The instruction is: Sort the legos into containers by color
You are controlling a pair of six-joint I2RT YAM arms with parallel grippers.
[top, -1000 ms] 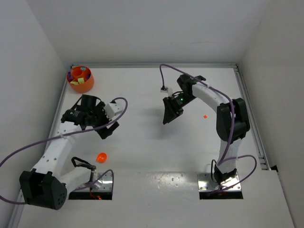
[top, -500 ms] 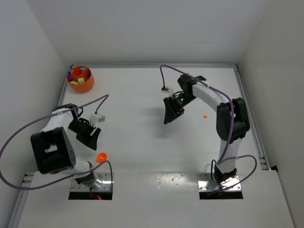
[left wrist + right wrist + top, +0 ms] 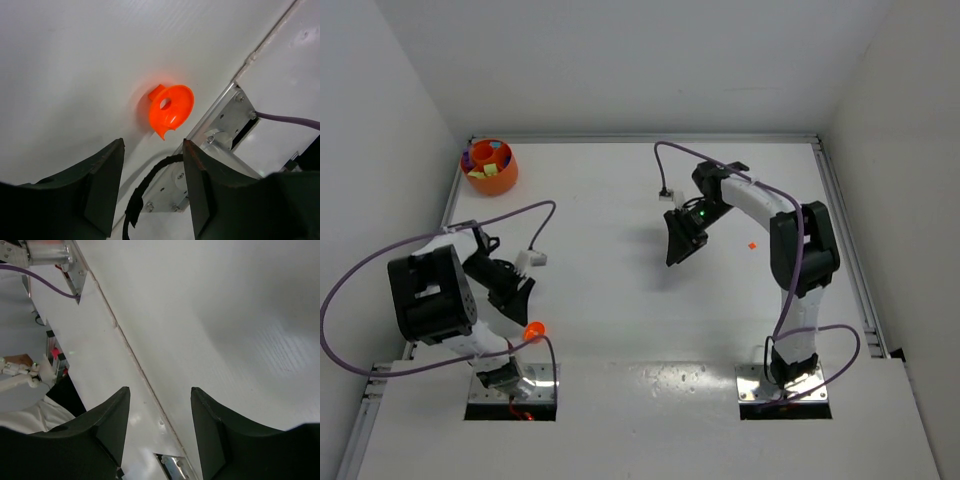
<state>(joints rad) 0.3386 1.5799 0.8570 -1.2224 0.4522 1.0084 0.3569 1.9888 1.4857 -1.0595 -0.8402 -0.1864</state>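
A round orange bowl (image 3: pixel 490 167) stands at the far left corner and holds several bricks in yellow-green, blue, purple and red. A tiny orange brick (image 3: pixel 752 245) lies alone right of centre. A small orange cup-like piece (image 3: pixel 533 330) lies near the left arm's base; it also shows in the left wrist view (image 3: pixel 171 109), on its side, just beyond the fingertips. My left gripper (image 3: pixel 517 296) is open and empty above and left of that piece. My right gripper (image 3: pixel 675 252) is open and empty at mid-table, left of the lone brick.
Metal base plates (image 3: pixel 512 388) sit at the near edge under each arm. Purple cables (image 3: pixel 535 215) loop over the left side. White walls enclose the table, with a raised rail (image 3: pixel 845 240) along the right edge.
My left arm has folded back toward its base, and its gripper has moved down toward the orange cup-like piece. The right arm has barely moved.
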